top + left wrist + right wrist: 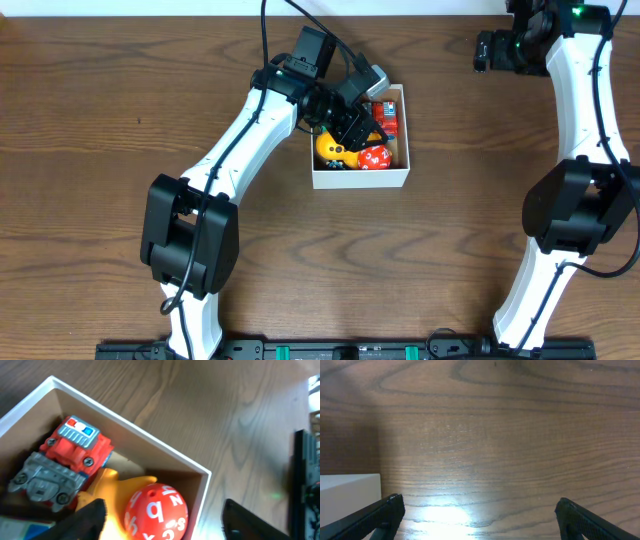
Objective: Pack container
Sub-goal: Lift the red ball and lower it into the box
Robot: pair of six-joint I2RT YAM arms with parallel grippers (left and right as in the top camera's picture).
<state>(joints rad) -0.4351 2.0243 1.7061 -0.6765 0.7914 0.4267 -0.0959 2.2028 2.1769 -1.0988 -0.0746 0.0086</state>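
The container [360, 180], a white box with a tan inside, sits at the table's middle back. It holds a red ball with white letters [375, 157], a yellow toy [330, 150] and a red and grey toy truck [385, 115]. My left gripper [355, 125] hovers over the box, open and empty. In the left wrist view its fingers [162, 520] straddle the ball [155, 510] and the box wall [150, 440]. The truck [70, 460] and the yellow toy [117, 487] lie beside the ball. My right gripper [490, 50] is open and empty over bare wood [477, 510].
The wooden table [100, 150] stretches around the box. A white corner [350, 487] shows at the lower left of the right wrist view; I cannot tell what it is. The arm bases stand at the front edge.
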